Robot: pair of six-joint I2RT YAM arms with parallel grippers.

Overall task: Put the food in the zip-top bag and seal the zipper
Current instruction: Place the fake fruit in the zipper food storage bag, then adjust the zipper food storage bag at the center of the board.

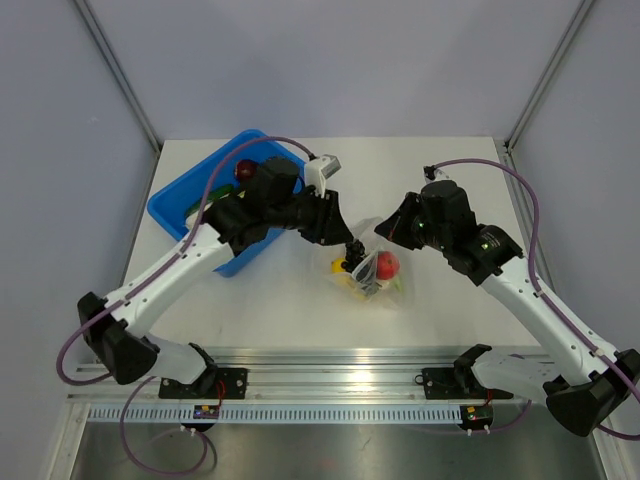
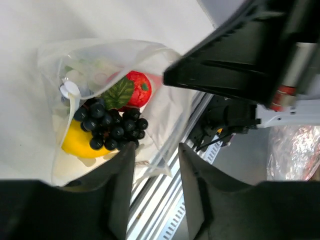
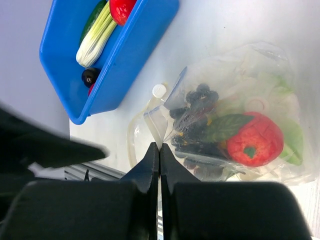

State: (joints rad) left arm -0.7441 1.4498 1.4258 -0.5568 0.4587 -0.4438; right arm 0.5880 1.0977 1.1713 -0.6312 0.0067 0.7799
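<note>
The zip-top bag (image 1: pixel 380 283) lies mid-table, its mouth held open. Inside it are a red tomato (image 3: pixel 255 140), a dark purple cluster (image 2: pixel 112 127) and a yellow pepper (image 2: pixel 77 142). My right gripper (image 3: pixel 159 147) is shut, pinching the bag's mouth edge (image 3: pixel 161 120); in the top view the right gripper (image 1: pixel 379 229) sits at the bag's far side. My left gripper (image 2: pixel 156 165) hovers just above the mouth with its fingers apart and nothing between them; from above the left gripper (image 1: pixel 352 258) is at the bag's left end. More food stays in the tub: a leek (image 3: pixel 97 37), a red piece (image 3: pixel 121 7) and a dark piece (image 3: pixel 90 76).
The blue tub (image 1: pixel 190 205) stands at the back left, partly under my left arm. An aluminium rail (image 1: pixel 330 365) runs along the table's near edge. My right arm (image 2: pixel 240 55) hangs close over the bag in the left wrist view.
</note>
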